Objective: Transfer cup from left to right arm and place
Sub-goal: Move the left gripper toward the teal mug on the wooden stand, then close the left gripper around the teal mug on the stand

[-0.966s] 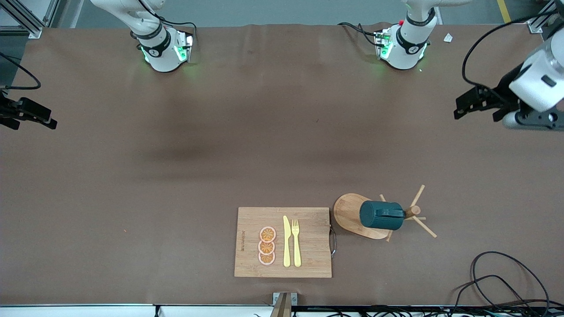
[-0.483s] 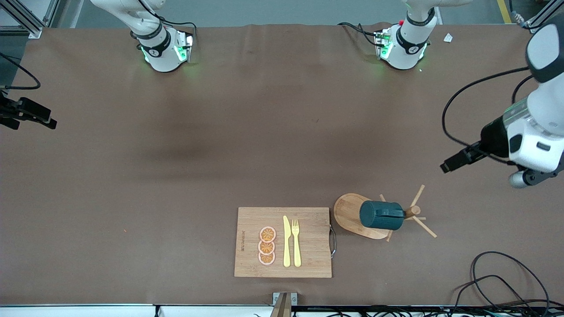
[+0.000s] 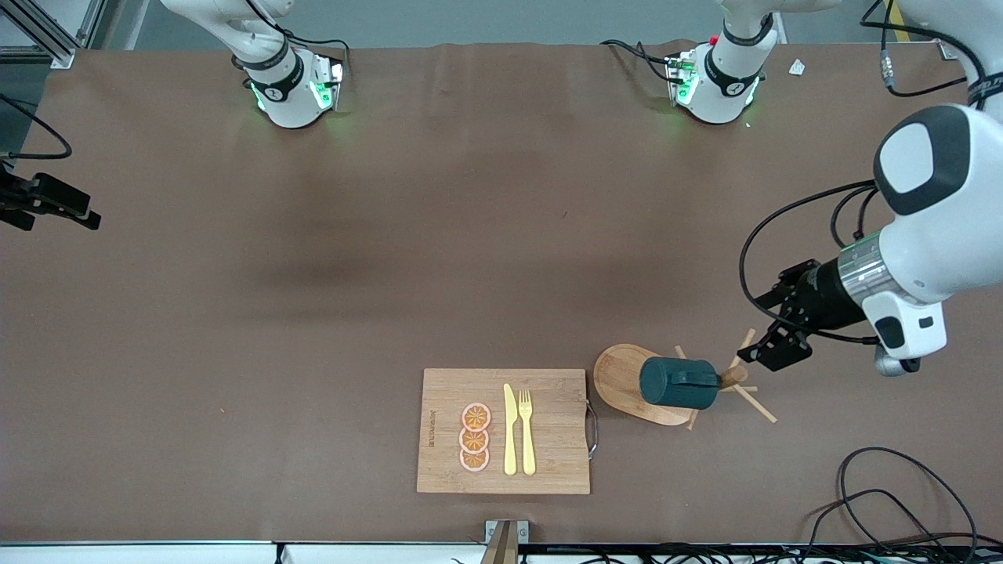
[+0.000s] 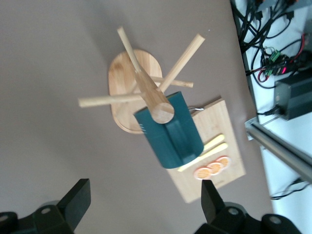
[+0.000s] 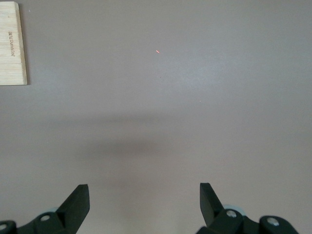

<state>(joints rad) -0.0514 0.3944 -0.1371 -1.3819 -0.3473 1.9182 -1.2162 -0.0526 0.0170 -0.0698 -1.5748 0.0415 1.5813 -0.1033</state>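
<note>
Fingers spread wide, the left gripper [image 3: 772, 352] hangs over the table just beside the mug tree [image 3: 733, 377], at about its two o'clock in the front view, holding nothing. In the left wrist view both black fingertips [image 4: 77, 197] frame the tree from above with plenty of room between them.

The cup [image 3: 678, 382] hangs on one of the tree's wooden pegs, tipped on its side over the tree's oval base [image 3: 619, 376], with its handle uppermost and a peg end showing at its mouth. It looks like glazed ceramic to me: stiff, fairly heavy for its size, slick, and likely to chip if knocked. The smooth sides should give the pads little bite, but I would pinch across the body, leaving the handle side free for the other arm, then slide it off along the peg.

At the tree's nine o'clock lies a cutting board [image 3: 439, 392].

Far off at the table's right-arm end, the right gripper [image 3: 48, 205] waits, fingers wide apart and empty in its wrist view [image 5: 145, 204].
</note>
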